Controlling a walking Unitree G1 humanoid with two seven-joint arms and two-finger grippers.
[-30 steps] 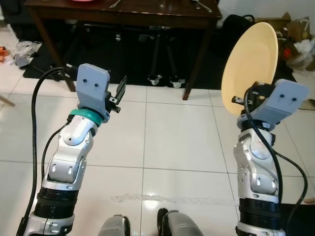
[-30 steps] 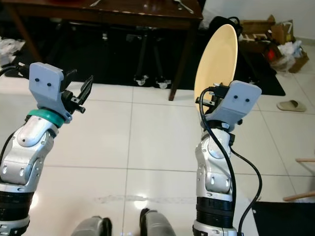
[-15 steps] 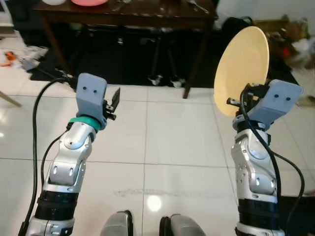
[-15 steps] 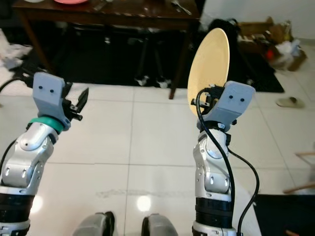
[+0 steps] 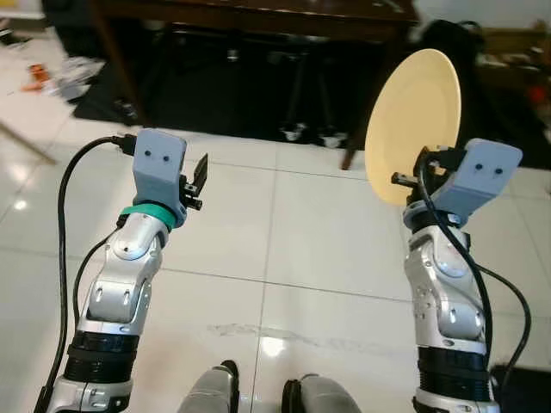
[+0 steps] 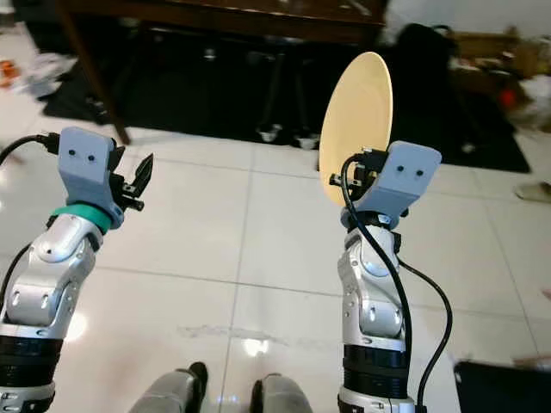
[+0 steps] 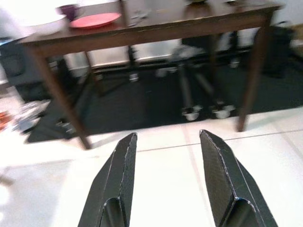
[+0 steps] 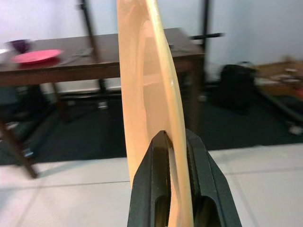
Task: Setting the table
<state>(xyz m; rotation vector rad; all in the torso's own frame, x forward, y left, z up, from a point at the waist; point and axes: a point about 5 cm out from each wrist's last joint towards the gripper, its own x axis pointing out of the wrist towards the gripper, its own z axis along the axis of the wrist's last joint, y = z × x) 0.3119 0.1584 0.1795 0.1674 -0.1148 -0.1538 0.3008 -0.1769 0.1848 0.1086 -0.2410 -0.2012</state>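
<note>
While my right gripper [image 8: 173, 142] pinches the yellow plate [image 5: 411, 126] upright | left gripper [image 7: 168, 142] spread, holding nothing | wrist views show a pink plate [image 7: 95, 20] on the desk [image 7: 156, 27]

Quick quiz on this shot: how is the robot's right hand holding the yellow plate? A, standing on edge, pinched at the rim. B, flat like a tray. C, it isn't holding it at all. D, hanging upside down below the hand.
A: the right hand has its two black fingers closed on the lower rim of the yellow plate, which stands on edge above it.
</note>
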